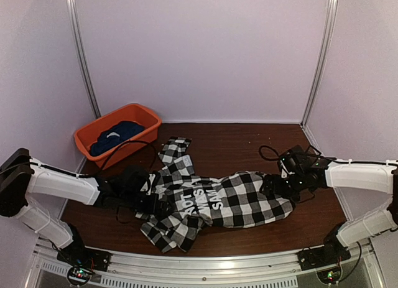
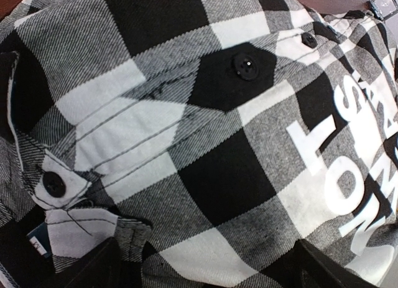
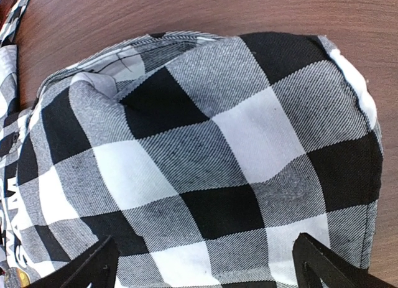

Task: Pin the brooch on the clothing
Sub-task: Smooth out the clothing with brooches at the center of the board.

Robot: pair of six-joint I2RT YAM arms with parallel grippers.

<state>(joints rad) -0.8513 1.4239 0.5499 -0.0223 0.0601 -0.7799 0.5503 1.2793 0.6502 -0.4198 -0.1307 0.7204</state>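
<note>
The black-and-white checked cloth shirt with white block lettering (image 1: 230, 198) lies crumpled on the dark wooden surface (image 1: 236, 145), between the two arms. The left claw (image 2: 208, 269) hangs spread wide over its buttoned part beside the lettering. The right claw (image 3: 208, 269) is spread wide over the plain checked end, and neither pinches anything.

White block lettering (image 2: 309, 140) on the checked shirt (image 2: 205, 176), "S", "T" and "O" among the readable letters
</note>
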